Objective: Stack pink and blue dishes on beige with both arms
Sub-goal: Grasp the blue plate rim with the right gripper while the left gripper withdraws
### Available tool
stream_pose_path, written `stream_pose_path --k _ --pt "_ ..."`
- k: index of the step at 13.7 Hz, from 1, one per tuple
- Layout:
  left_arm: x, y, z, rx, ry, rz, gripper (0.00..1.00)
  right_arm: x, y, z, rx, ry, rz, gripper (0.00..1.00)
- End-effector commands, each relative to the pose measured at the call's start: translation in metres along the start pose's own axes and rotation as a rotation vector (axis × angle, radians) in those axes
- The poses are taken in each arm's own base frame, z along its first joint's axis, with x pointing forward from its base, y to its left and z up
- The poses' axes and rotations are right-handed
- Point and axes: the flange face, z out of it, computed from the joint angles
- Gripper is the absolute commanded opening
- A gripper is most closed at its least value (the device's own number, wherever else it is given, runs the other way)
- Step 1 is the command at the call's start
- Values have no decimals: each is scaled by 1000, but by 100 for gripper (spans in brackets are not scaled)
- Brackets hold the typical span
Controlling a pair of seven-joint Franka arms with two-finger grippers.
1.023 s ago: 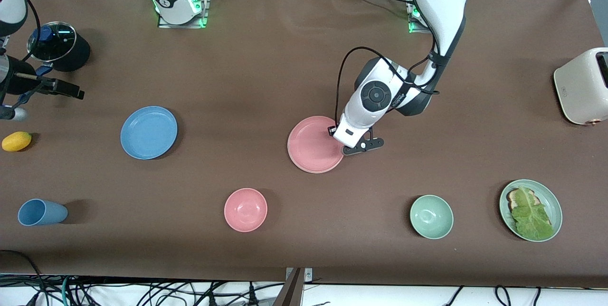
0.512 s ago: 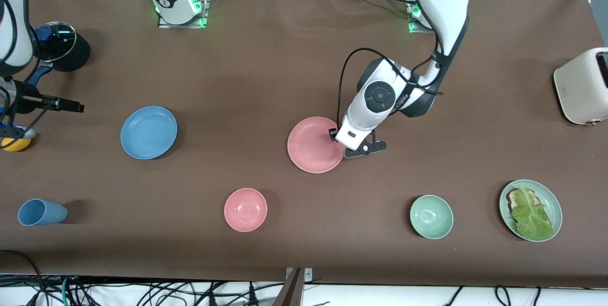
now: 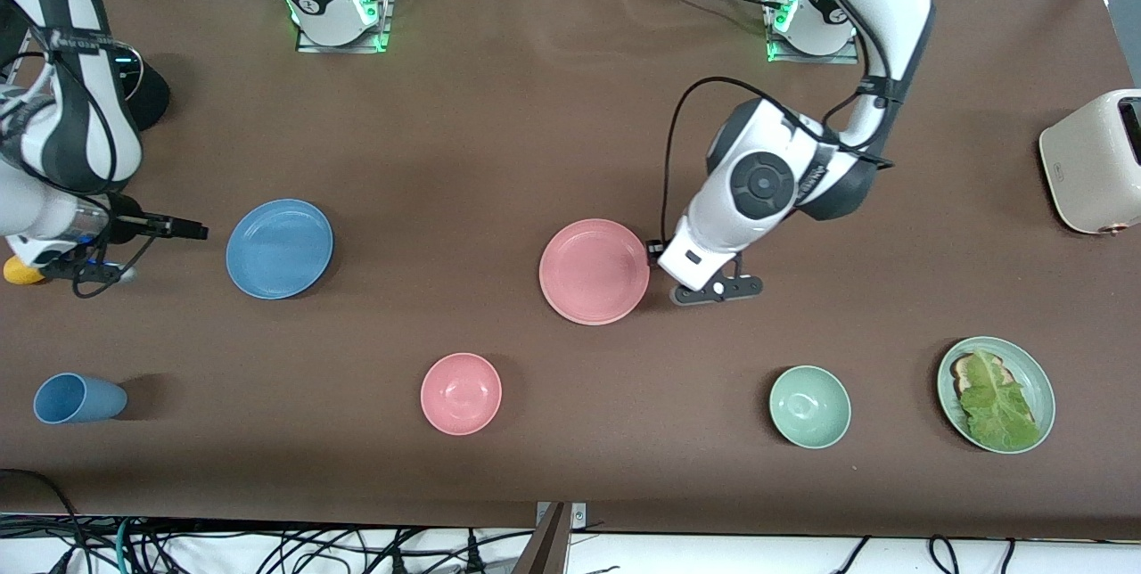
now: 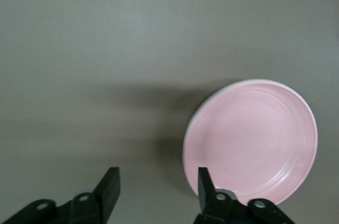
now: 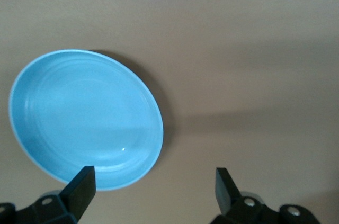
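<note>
Left gripper (image 4: 154, 188) is hanging spread and empty for me, the pink plate (image 3: 594, 270) just beside it. Right gripper (image 5: 154, 188) is hovering wide open, gripping nothing, near the blue plate (image 3: 279, 248).

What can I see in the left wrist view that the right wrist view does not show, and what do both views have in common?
Only the left wrist view shows the pink plate, lying flat on the brown table, with the left gripper open beside the plate's rim and holding nothing.

Only the right wrist view shows the blue plate, also flat on the table, with the right gripper open next to it and empty.

Both views share the bare brown tabletop, one plate lying near the gripper, and a pair of open black fingers. Neither view shows a beige plate.
</note>
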Motion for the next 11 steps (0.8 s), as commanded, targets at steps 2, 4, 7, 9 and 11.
stream_pose_path --k 2,4,7,9,11 --pt "26 -47 -18 20 5 92 70 1 40 63 150 31 -33 100" --pt "40 -75 -21 22 -1 140 72 2 46 81 203 34 -23 99" --pt "62 -139 -32 25 -30 211 78 5 48 94 206 39 -5 88" --pt "74 -180 -42 24 -28 241 81 5 45 98 226 36 6 65" --pt "81 -217 -51 40 -34 270 84 6 46 103 227 30 8 40"
